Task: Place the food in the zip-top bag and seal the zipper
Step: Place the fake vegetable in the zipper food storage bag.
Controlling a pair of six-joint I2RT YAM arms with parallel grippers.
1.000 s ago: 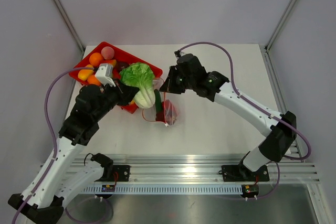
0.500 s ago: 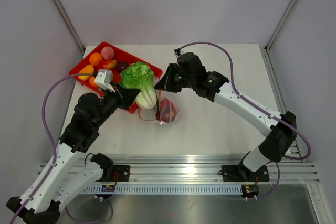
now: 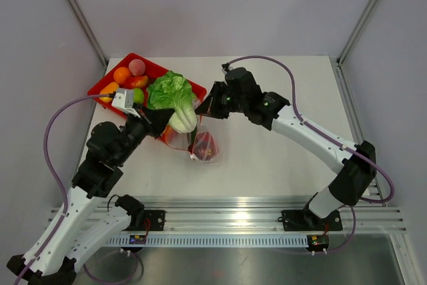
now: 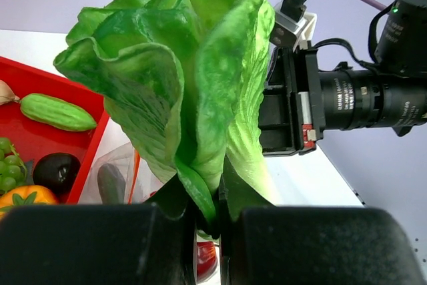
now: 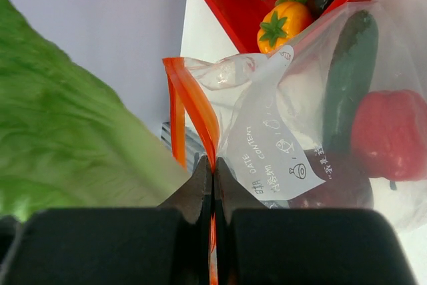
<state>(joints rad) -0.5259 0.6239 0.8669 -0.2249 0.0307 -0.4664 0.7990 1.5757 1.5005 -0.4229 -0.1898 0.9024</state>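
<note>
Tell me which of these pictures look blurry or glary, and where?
Right wrist view: the cabbage is a soft green blur, while print on the bag is sharp. Left wrist view: cabbage crisp and glossy. Top view: even light, faint shadows, glare on the metal rail.

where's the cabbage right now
In the top view the cabbage is left of centre, clamped in the left gripper over the red tray's right end, beside the zip-top bag.
</note>
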